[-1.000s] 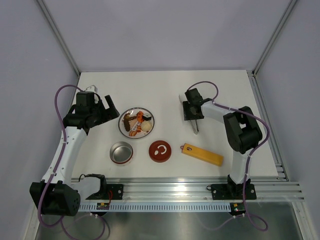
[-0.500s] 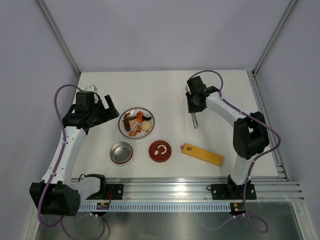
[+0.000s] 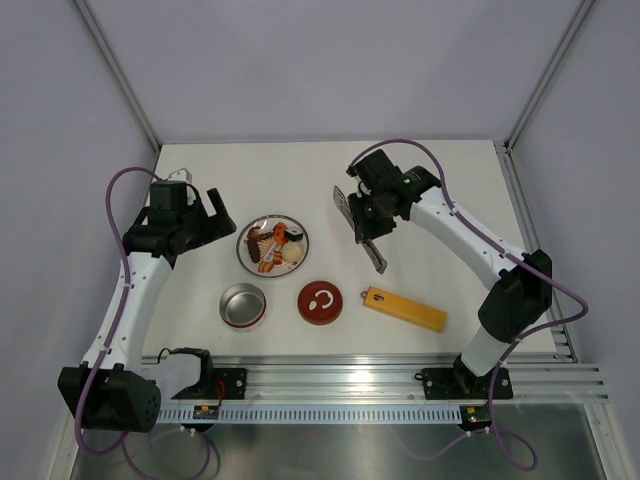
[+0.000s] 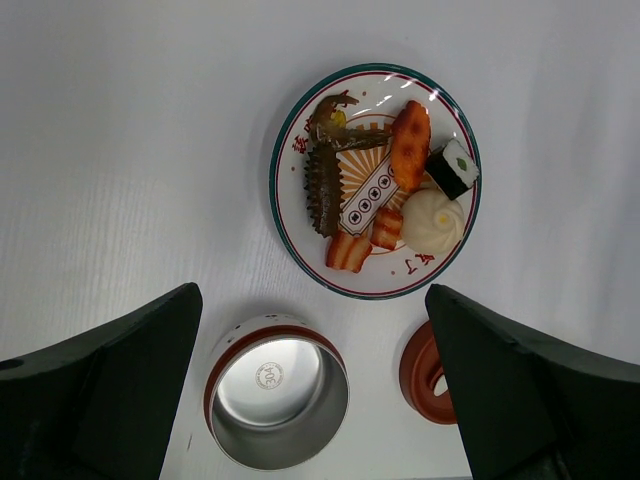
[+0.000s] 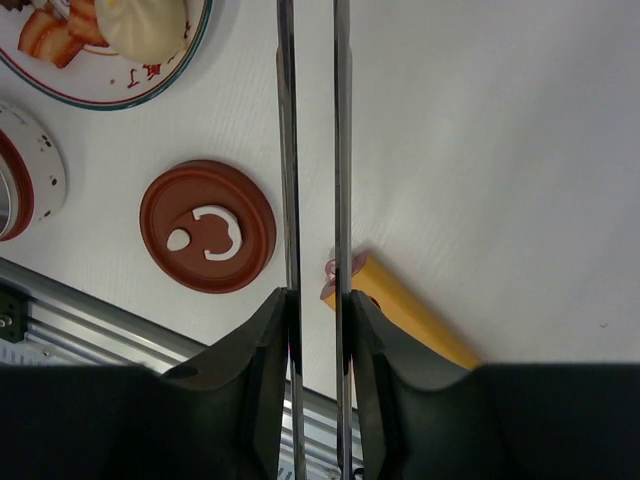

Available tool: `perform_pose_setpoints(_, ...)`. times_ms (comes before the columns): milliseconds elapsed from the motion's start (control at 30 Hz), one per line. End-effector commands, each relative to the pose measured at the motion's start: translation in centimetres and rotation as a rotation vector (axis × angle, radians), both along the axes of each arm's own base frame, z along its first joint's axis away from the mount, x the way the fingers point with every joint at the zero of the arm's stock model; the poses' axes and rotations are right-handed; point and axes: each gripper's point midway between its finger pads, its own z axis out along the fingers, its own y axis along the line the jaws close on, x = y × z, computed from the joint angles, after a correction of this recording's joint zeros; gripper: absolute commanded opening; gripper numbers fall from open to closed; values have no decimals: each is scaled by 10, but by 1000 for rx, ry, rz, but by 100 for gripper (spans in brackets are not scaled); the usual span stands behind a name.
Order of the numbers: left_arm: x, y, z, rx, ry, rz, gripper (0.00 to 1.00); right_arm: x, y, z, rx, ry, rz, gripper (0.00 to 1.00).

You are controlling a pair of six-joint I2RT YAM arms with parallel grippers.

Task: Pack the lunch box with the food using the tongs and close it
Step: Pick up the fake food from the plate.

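**Carry the tongs to the plate**

With the right gripper (image 5: 318,305) pinching both arms of the tongs (image 5: 287,150), swing left over the plate (image 3: 243,240), lower onto one piece of the food (image 4: 410,160), then squeeze softly to avoid crushing it. Leave the left gripper (image 4: 310,300) spread wide, empty, beside the plate. In front of the plate: the open lunch box (image 4: 278,390), the lid (image 3: 320,302) just beside. Around: pale grey walls (image 3: 300,70), a white matte table (image 3: 300,170), a yellow bar (image 3: 405,309) near the front edge.

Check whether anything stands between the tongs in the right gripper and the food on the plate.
Nothing visible does. The right gripper holds the tongs beside the plate, with only bare table between them and the food. The red lid and yellow bar lie off that line.
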Motion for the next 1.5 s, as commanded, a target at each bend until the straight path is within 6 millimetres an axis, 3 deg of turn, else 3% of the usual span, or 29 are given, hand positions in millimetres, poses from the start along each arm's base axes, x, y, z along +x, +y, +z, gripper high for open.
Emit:
perform_pose_setpoints(0,9,3,26,15,-81,13,99,-23,12,27,46,13,46,36)
perform_pose_setpoints(267,7,5,27,24,-80,17,99,-34,31,33,56,17,98,39)
perform_pose_setpoints(600,6,6,25,26,-75,19,99,-29,43,43,96,-38,90,39)
perform_pose_setpoints(900,6,6,24,21,-76,26,99,-26,66,53,190,-79,105,47)
perform_pose_setpoints(1233,5,6,22,23,-64,25,99,-15,95,40,211,-55,148,49)
perform_pose_setpoints(1467,5,6,21,27,-60,26,99,-13,103,26,194,-29,160,51)
